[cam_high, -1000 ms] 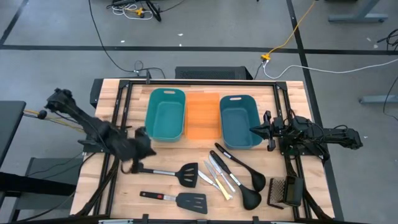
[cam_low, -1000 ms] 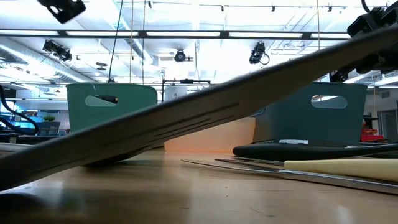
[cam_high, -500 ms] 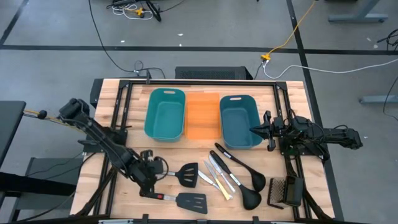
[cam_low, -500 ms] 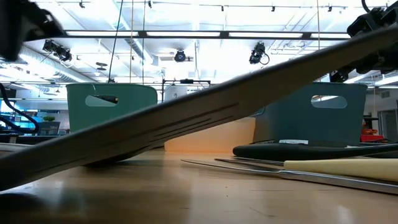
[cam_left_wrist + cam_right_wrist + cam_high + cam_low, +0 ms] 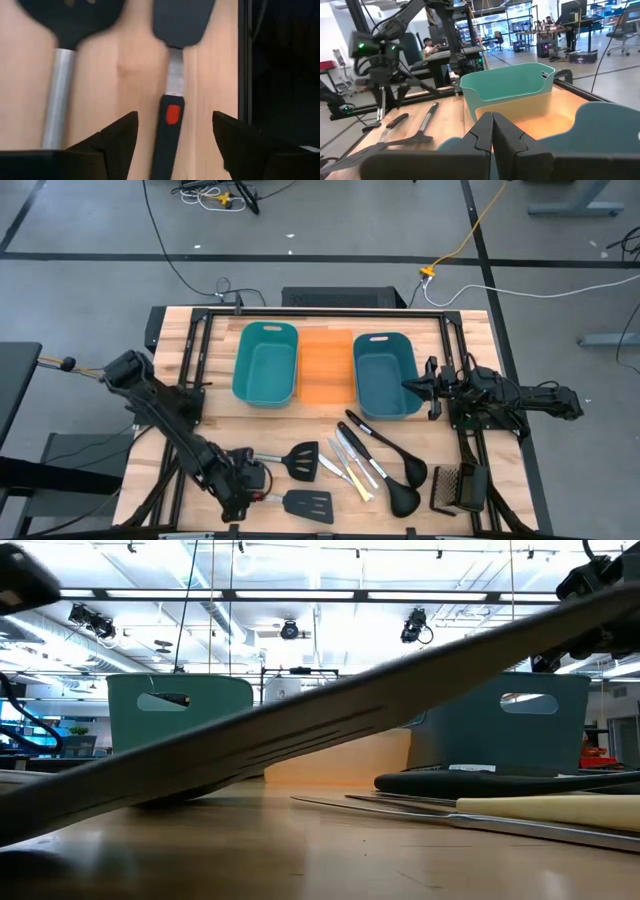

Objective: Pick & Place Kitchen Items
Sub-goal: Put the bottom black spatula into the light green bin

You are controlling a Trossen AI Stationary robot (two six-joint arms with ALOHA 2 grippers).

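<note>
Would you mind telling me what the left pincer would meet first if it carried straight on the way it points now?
Most likely the handle of the front spatula: it lies between the open fingers of the left pincer, with the red mark centred. How far it still is I cannot tell.

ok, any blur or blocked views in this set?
Left wrist view: the spatula heads are blurred, though the handle with the red dot stays fairly sharp. Low view: a close, soft spatula cuts diagonally across the picture. High view: sharp, evenly lit.

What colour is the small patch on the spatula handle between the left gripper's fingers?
Red, on the black handle; clearest in the left wrist view.
</note>
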